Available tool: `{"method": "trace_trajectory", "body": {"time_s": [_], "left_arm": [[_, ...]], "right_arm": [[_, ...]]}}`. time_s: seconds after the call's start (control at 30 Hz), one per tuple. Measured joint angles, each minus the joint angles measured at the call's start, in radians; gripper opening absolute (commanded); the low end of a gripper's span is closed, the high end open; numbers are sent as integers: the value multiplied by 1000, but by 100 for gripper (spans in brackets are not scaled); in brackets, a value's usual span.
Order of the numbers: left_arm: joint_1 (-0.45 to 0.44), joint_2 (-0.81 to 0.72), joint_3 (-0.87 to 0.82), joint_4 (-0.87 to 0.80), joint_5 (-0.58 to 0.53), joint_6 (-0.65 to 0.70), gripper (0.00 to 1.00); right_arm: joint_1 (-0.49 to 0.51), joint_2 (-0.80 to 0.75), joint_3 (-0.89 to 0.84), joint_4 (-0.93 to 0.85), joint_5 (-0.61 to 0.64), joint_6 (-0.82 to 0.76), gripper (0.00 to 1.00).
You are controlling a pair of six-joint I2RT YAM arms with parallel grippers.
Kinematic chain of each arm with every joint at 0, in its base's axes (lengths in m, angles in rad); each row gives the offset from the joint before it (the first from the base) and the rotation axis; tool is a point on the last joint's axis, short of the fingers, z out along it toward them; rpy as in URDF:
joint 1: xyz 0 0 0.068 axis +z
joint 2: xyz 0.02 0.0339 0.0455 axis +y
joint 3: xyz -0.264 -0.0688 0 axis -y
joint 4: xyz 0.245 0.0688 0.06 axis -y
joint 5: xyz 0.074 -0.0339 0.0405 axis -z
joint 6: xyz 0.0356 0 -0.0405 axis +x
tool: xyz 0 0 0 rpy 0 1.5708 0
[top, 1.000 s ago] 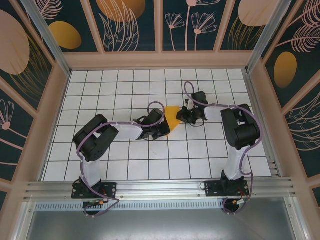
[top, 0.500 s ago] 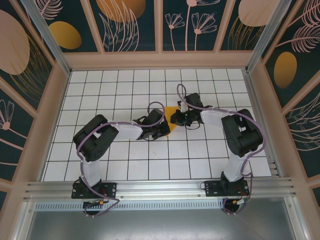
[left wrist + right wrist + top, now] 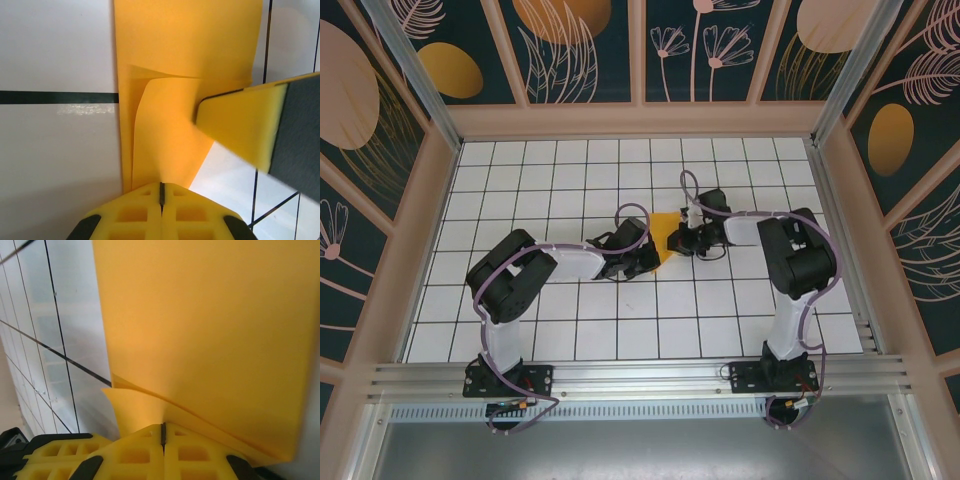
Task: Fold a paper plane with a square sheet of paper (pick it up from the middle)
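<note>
The square sheet of paper (image 3: 666, 229) is orange-yellow and folded over itself in layers, lying between the two arms near the table's middle. My left gripper (image 3: 649, 257) is shut on its near edge; in the left wrist view the jaws (image 3: 161, 186) meet on the paper (image 3: 185, 50), whose layers curl apart above them. My right gripper (image 3: 681, 240) is shut on the opposite side; its jaws (image 3: 163, 427) pinch a layer of the sheet (image 3: 210, 330). One yellow fingertip (image 3: 240, 130) of the right gripper rests on the paper in the left wrist view.
The table is white with a black grid (image 3: 570, 170), walled by beige frames and patterned panels (image 3: 580, 50). An aluminium rail (image 3: 640, 375) runs along the near edge by the arm bases. Both arms crowd the centre, their fingers close together.
The right gripper moved left onto the paper and shut on it. Less of the orange sheet shows from above than a second ago. The left arm has held still.
</note>
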Motion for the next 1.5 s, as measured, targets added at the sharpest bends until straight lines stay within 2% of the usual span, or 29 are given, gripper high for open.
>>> {"method": "trace_trajectory", "body": {"time_s": [0.1, 0.3, 0.53, 0.7, 0.87, 1.13, 1.5], "left_arm": [[0, 0, 0, 0, 0, 0, 0], [0, 0, 0, 0, 0, 0, 0], [0, 0, 6, -8, 0, 6, 0], [0, 0, 22, -36, -1, 17, 0], [0, 0, 43, -81, -4, 27, 1], [0, 0, 79, -129, 5, 60, 10], [0, 20, 154, -137, 34, 72, 10]], "right_arm": [[-47, 7, 15, -1, 0, -1, 3], [-100, -6, 39, -1, 102, -1, 3], [-19, -113, -23, 20, 139, 0, 3], [39, -96, -55, 27, 123, 5, 3], [38, -59, -55, 40, 101, 15, 2], [38, -51, -55, 54, 90, 33, 2], [38, -45, -56, 69, 83, 39, 2]]}}
